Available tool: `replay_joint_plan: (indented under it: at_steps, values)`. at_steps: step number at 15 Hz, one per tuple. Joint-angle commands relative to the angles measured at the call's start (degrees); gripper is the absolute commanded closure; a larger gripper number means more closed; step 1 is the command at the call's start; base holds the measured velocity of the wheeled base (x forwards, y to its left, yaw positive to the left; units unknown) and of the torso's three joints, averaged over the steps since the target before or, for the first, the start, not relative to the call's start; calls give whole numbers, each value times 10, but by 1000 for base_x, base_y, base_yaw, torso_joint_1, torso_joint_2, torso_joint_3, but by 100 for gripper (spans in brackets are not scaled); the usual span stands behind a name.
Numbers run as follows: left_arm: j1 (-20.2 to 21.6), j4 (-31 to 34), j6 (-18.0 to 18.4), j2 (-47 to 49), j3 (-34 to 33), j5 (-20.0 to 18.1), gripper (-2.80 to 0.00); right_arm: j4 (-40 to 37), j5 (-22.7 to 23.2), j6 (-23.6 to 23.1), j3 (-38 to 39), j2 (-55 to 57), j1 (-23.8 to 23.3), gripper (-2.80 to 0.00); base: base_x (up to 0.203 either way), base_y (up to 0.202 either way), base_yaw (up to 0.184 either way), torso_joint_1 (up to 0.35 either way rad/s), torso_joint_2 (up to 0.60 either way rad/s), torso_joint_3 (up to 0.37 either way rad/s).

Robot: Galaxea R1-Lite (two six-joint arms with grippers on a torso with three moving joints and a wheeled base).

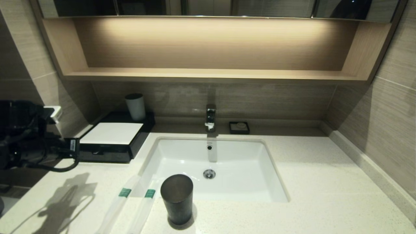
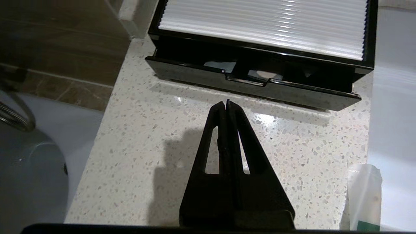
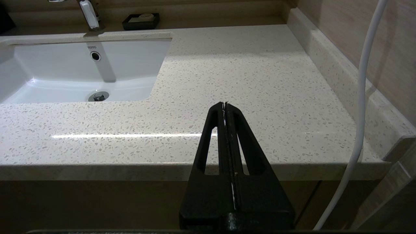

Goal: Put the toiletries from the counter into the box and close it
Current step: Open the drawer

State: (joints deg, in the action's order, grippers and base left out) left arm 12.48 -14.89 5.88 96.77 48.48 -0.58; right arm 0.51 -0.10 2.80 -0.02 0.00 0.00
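Two translucent white packets with green bands (image 1: 115, 206) (image 1: 143, 208) lie side by side at the counter's (image 1: 325, 195) front, left of the basin's near corner. One packet's end shows in the left wrist view (image 2: 364, 195). The low black box with a white top panel (image 1: 110, 133) sits at the back left; its front drawer (image 2: 253, 86) is pulled out a little. My left gripper (image 2: 226, 102) is shut and empty, hovering over the counter just in front of the drawer. My right gripper (image 3: 225, 104) is shut and empty at the counter's front edge, right of the basin.
A dark grey tapered cup (image 1: 177, 198) stands right beside the packets at the basin's front rim. The white basin (image 1: 260, 182) is sunk mid-counter, with a faucet (image 1: 210, 117) and a small black soap dish (image 1: 239, 127) behind it. A pale cup (image 1: 136, 106) stands on the box's back.
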Motion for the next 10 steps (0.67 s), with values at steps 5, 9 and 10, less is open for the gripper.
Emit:
replay_joint_plan:
  at_steps: [5,9,10]
  values:
    - [3,-39,0,62,-1,-9,0,0,0,0,-1,1,0,0,0,0,0,0,0,0]
    - [3,-104,0,89,-23,-13,0,0,0,0,0,1,0,0,0,0,0,0,0,0]
    - [3,-105,0,91,-25,-14,0,0,0,0,0,1,0,0,0,0,0,0,0,0]
